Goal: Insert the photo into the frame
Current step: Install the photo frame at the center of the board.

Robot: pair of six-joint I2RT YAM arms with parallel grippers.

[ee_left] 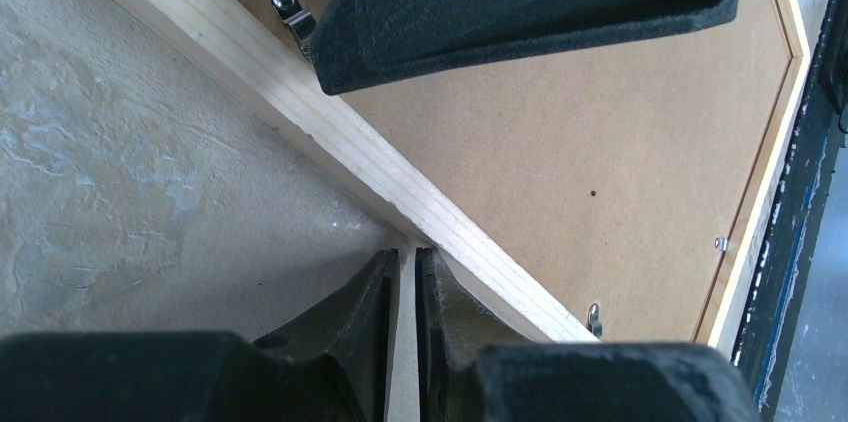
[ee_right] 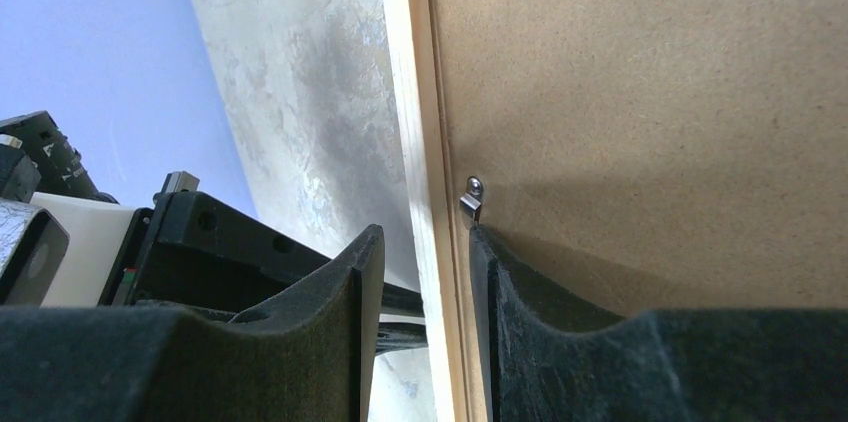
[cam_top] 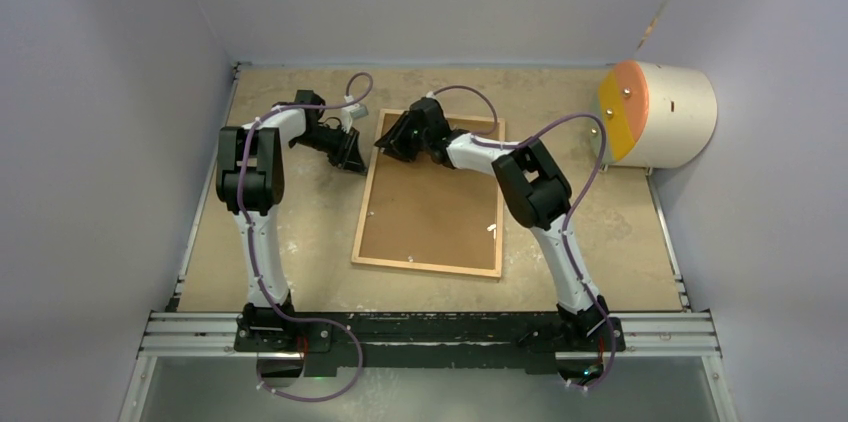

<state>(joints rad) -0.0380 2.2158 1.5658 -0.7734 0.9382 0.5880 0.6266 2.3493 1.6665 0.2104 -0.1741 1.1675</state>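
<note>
Left claw [ee_left: 407,260]: shut against the outer side of the frame's left strip; to be held steady.
Right claw [ee_right: 425,234]: apart, astride the frame's left strip; clip [ee_right: 472,197] to be turned gently.

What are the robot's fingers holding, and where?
The left fingers hold nothing; they rest against the outer side of the frame's wooden left rim. The right fingers just straddle the rim, with a gap.

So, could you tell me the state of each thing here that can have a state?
frame: flat on the table, back side up
backing board: seated inside the frame
left pincer: shut, empty, beside the frame's left strip
right pincer: open, astride the frame's strip
metal clip: at the board's edge; latched or not, cannot tell
photo: not in sight
</note>
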